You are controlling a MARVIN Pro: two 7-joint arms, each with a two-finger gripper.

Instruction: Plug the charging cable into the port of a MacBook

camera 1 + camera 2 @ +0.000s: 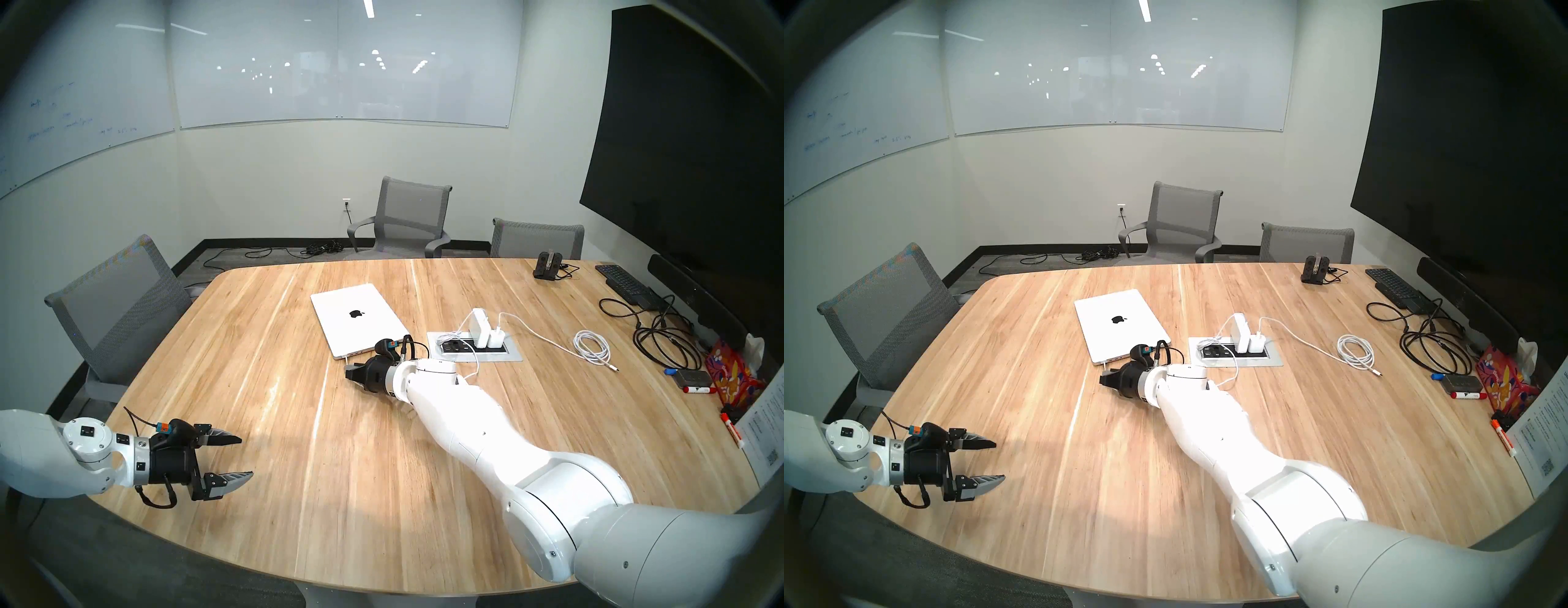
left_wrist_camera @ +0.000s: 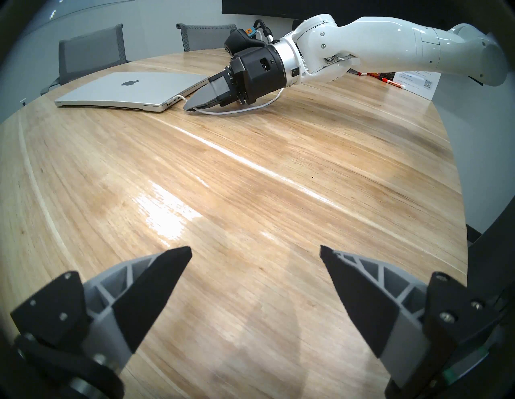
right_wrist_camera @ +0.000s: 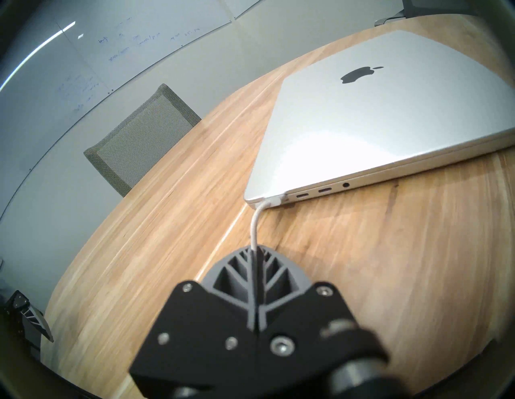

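The silver MacBook (image 1: 356, 318) lies closed on the wooden table (image 1: 297, 488), apple logo up. The thin white charging cable (image 3: 255, 225) runs from my right gripper (image 3: 255, 250) up to the laptop's near corner. Its white-and-silver connector (image 3: 274, 201) sits in the endmost port of the side edge and covers that slot. My right gripper (image 1: 348, 374) is shut on the cable, a short way in front of the corner. The cable also shows in the left wrist view (image 2: 237, 111). My left gripper (image 1: 246, 456) is open and empty at the table's front left.
A recessed power box (image 1: 509, 354) with white chargers (image 1: 479, 327) sits right of the laptop. A coiled white cord (image 1: 592, 346), black cords (image 1: 662, 344), a keyboard (image 1: 621, 282) and markers lie at the far right. Grey chairs (image 1: 114, 305) surround the table.
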